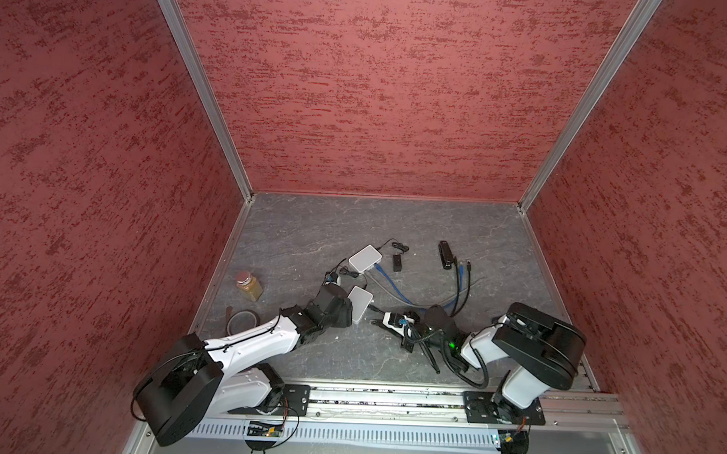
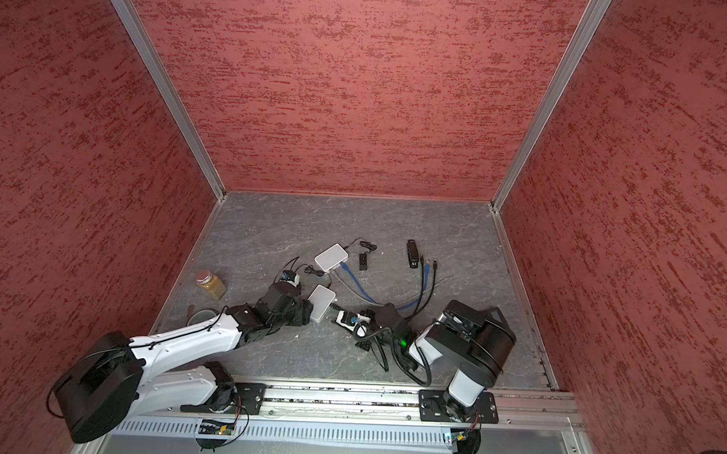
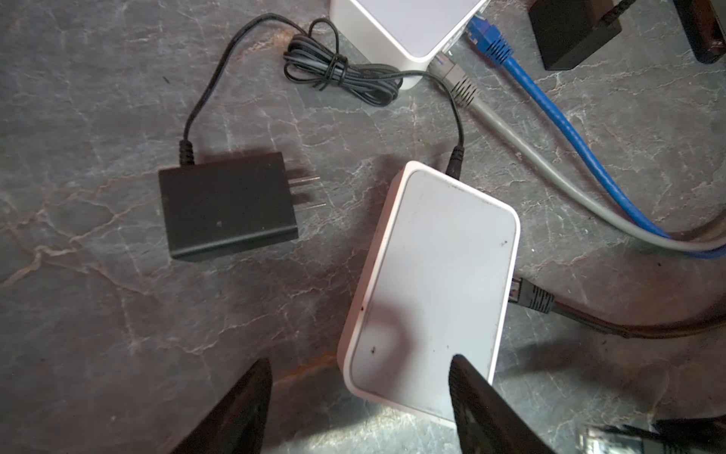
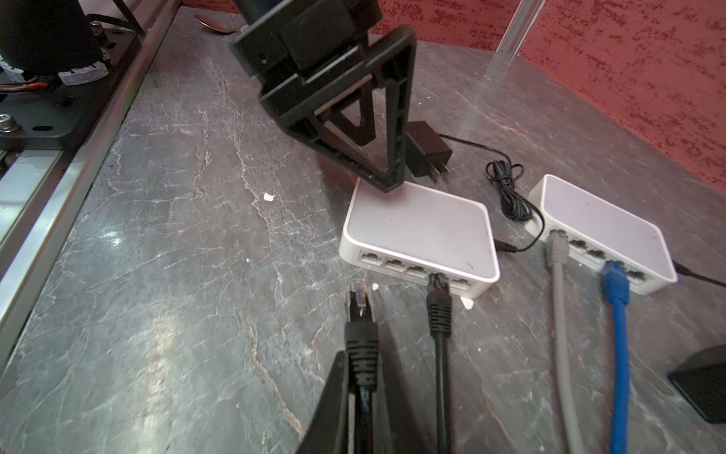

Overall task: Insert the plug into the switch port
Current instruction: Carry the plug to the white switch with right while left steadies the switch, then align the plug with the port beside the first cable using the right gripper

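Black plug (image 4: 359, 304) is pinched by its boot in the right gripper (image 4: 363, 377), its tip just short of the white switch (image 4: 420, 232) port row, not in. Another black cable (image 4: 439, 310) already sits in a port. Left gripper (image 3: 361, 359) is spread wide, one finger (image 4: 393, 173) above the switch top.

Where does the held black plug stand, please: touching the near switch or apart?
Apart: the right wrist view shows a gap between the plug and the switch.
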Controlling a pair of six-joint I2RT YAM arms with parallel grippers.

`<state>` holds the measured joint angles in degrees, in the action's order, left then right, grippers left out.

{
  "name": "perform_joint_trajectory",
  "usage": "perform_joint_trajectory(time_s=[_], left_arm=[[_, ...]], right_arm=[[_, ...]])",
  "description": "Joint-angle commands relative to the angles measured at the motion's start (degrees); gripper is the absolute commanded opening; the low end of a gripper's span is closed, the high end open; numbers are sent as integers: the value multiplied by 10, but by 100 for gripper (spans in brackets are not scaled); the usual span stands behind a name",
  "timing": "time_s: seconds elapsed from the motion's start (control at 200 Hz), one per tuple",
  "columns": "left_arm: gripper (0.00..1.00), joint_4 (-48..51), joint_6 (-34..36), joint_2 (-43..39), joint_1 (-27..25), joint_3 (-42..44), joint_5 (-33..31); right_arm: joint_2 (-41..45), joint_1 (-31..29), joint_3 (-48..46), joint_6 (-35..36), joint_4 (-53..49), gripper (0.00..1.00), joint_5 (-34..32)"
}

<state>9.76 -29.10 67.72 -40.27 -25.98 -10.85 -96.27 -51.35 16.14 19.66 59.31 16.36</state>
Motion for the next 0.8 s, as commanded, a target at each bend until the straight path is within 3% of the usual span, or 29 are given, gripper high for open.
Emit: perform_joint_trajectory(time_s=[0.0,0.26,0.797], left_arm=[[71,-48,7,7,4,-4,7],[65,-118,14,28,1,7,36],[56,-122,-10,77,-22,6,28]], right_arm=[[-13,-5,13,-13,39,0,-19],[-36,-5,25,-15,37,0,-29],[-79,-12,40,-14,57,0,-51]])
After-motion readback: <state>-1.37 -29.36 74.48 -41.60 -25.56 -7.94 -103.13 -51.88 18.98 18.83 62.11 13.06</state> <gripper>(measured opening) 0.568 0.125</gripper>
